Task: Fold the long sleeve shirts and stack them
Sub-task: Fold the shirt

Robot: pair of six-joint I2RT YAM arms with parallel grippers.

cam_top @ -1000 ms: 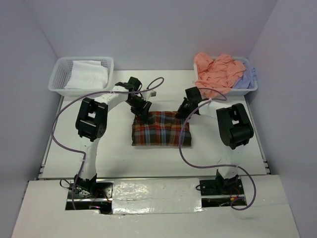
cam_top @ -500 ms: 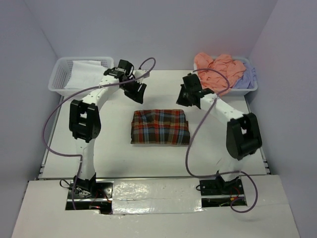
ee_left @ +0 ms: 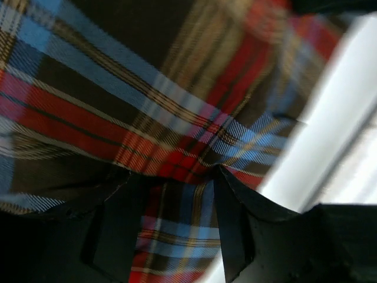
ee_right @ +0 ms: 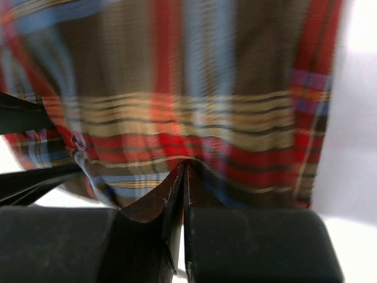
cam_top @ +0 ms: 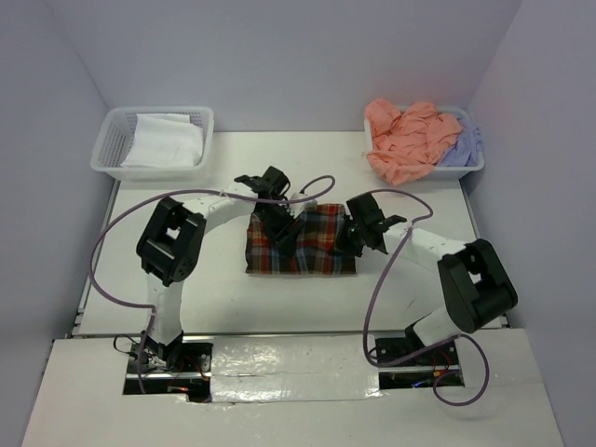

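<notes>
The folded plaid shirt (cam_top: 303, 244) lies centred on the tabletop (cam_top: 214, 279). The left claw (ee_left: 171, 194) rests spread on it. The right claw (ee_right: 184, 168) is pressed together, apparently pinching its edge. A one-sided pull could drag the fold open.

One plaid shirt (cam_top: 317, 253); two baskets (cam_top: 104, 149)

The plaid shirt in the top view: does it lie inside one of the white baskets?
No, the plaid shirt lies folded on the table, apart from the left basket and the right basket.
</notes>
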